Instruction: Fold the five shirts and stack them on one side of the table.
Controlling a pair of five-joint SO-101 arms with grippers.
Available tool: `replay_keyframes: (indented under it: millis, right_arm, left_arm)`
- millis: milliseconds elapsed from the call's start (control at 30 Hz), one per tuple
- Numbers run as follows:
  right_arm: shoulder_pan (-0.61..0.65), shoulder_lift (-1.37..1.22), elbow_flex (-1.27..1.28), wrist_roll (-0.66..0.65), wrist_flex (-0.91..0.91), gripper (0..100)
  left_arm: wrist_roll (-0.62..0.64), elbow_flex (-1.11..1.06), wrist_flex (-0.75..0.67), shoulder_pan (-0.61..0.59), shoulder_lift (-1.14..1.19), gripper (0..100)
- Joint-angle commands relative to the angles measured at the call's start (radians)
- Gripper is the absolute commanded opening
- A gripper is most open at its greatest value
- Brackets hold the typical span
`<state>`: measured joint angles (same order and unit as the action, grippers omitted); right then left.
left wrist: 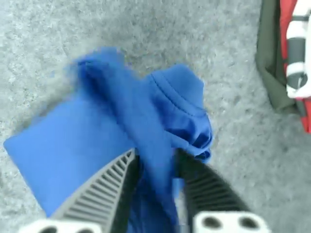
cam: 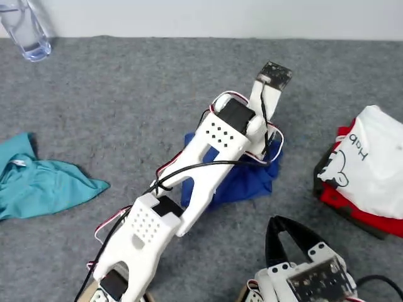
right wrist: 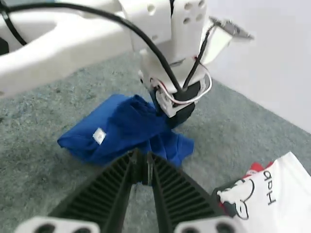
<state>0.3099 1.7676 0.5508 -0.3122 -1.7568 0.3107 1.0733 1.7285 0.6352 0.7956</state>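
Two ribbed fingers of the left gripper (left wrist: 154,162) open around a soft, crumpled blue cloth shirt (left wrist: 73,141) near the pile of folded shirts (cam: 371,170). The right gripper (right wrist: 142,167) by that pile is pressed together.

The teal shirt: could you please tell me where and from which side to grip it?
Take the teal shirt by the pointed corner that juts toward the middle of the table, coming down from that side. There the cloth lies thin and flat; the rest is bunched in folds.
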Motion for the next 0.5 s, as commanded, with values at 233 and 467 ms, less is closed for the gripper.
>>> replay_keyframes:
  millis: [233, 467]
  right_arm:
    - [0.004, -0.007, 0.0, 0.002, -0.041, 1.1]
    - [0.004, -0.007, 0.0, 0.002, -0.041, 1.1]
  left_arm:
    - [0.023, 0.042, 0.031, -0.144, -0.021, 23]
    - [-0.084, -0.191, 0.031, -0.127, -0.147, 3]
